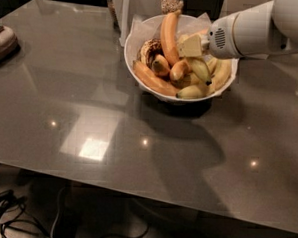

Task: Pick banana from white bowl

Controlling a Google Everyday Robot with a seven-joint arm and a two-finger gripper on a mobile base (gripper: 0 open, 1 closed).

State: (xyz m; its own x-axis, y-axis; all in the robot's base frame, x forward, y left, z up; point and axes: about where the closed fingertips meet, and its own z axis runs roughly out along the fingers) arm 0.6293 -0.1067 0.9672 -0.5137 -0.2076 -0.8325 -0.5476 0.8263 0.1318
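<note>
The white bowl (132, 61), lined with white paper, stands at the back middle of the grey table and is full of bananas. My gripper (191, 46) reaches in from the right over the bowl's middle. It is shut on the upper end of the greenish-yellow banana (200, 69), which hangs tilted under it, its dark tip pointing down to the right, just above the other fruit. Long orange bananas (168, 34) and a small stubby one (160, 65) lie to the left of it.
My white arm (259, 29) covers the bowl's right rim. A glass jar (171, 1) and white paper stand behind the bowl. A rounded flat object (0, 40) lies at the table's left edge. The table's front edge runs near the bottom, with cables on the floor below.
</note>
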